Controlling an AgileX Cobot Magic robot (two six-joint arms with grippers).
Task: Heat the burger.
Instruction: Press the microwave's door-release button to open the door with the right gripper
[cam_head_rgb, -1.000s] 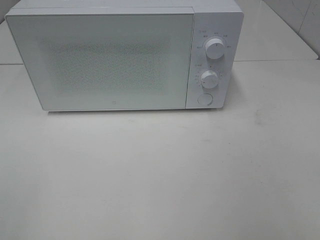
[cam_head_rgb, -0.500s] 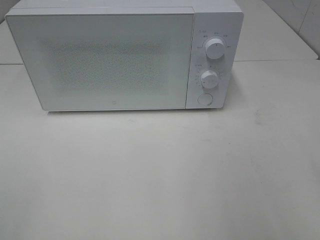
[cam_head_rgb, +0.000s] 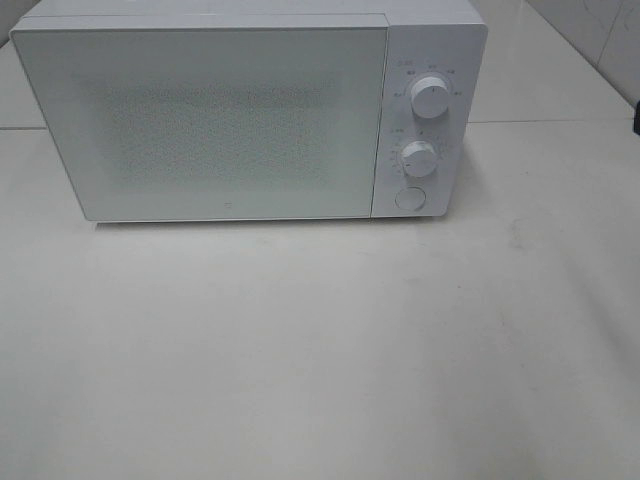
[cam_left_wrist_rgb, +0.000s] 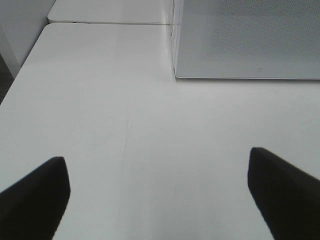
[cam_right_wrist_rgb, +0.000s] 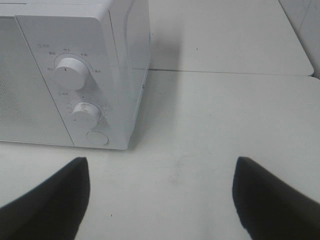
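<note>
1. The white microwave (cam_head_rgb: 230, 120) sits at the back of the pale table (cam_head_rgb: 320, 360), its door (cam_head_rgb: 200, 120) shut flush.
2. On its panel sit the upper knob (cam_head_rgb: 431, 98), the lower knob (cam_head_rgb: 419, 158) and the round button (cam_head_rgb: 408, 198).
3. The burger shows in no view. It may be behind the door's dotted panel, which is too cloudy to see through.
4. The left gripper (cam_left_wrist_rgb: 156, 156) hovers over bare table near the microwave's left corner, its dark fingers (cam_left_wrist_rgb: 35, 195) spread wide, nothing between them.
5. The right gripper (cam_right_wrist_rgb: 161, 160) faces the knobs from a little way off, fingers (cam_right_wrist_rgb: 270, 200) wide apart and empty too.
</note>
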